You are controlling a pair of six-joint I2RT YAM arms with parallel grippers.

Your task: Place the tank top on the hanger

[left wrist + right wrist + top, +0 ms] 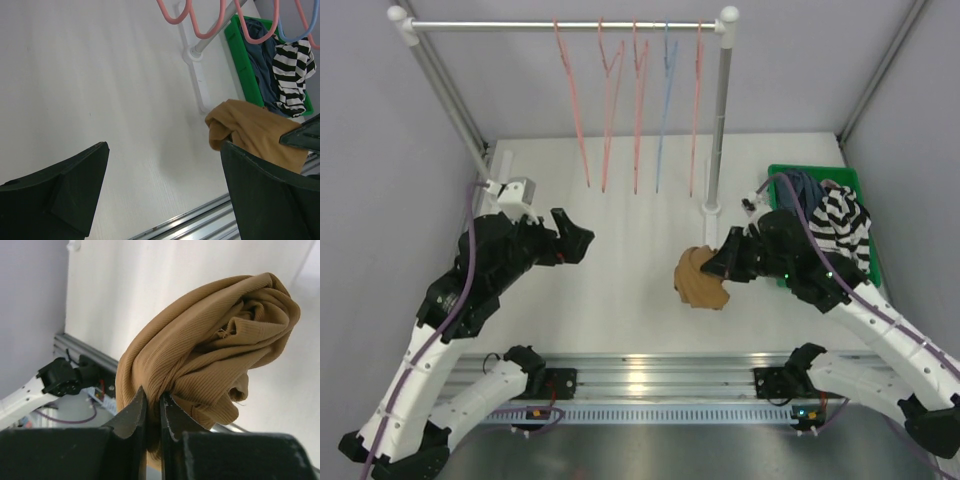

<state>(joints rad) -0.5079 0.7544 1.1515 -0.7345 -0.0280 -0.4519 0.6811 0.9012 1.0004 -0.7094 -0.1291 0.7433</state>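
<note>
The tan tank top [702, 278] hangs bunched from my right gripper [712, 268], right of the table's middle and in front of the rack's right post. In the right wrist view the jaws of my right gripper [152, 397] are pinched on a fold of the tank top [210, 345]. It also shows in the left wrist view [250, 130]. My left gripper [582, 238] is open and empty, left of centre, its fingers [75, 185] wide apart over bare table. Several salmon-pink hangers [610, 100] hang on the rail at the back.
A light blue hanger [663, 100] hangs among the pink ones. The white rack's right post [720, 110] stands on a foot [711, 212] just behind the tank top. A green bin [775, 178] at the right holds a striped garment [842, 222] and a dark blue-grey one [804, 188].
</note>
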